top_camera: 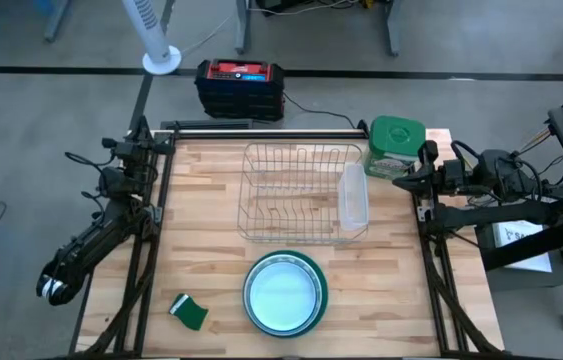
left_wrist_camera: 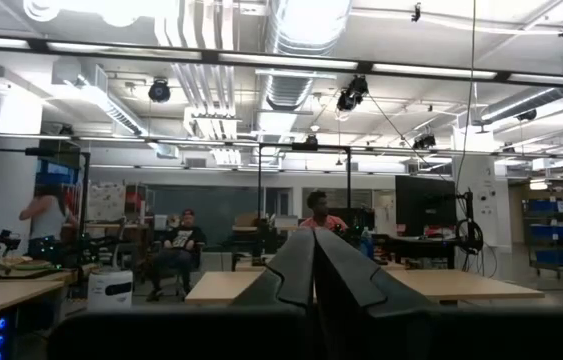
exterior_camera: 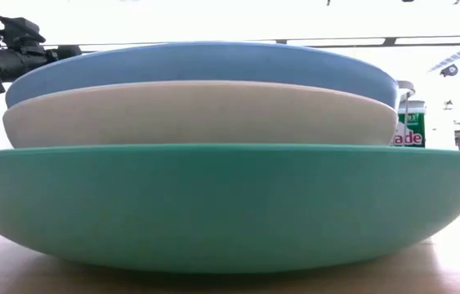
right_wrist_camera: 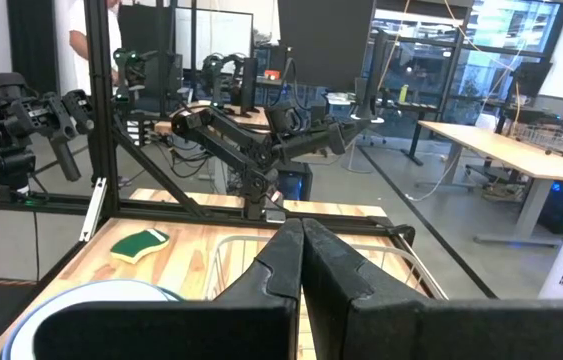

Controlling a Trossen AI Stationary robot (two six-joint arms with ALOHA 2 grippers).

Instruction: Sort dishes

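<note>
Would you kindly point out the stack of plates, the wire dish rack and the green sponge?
stack of plates (top_camera: 283, 292), high view, centre of the top plate.
wire dish rack (top_camera: 291, 232), high view, near rim wire.
green sponge (top_camera: 190, 312), high view, its middle.

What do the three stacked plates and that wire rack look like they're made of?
The stacked plates look like smooth moulded plastic or melamine, though glazed ceramic is possible: even solid colours (blue, cream, teal) and a soft sheen. The wire dish rack looks like thin metal wire with a pale shiny finish, seen in its fine open grid. The table under them looks like light butcher-block wood, with visible plank strips.
</note>
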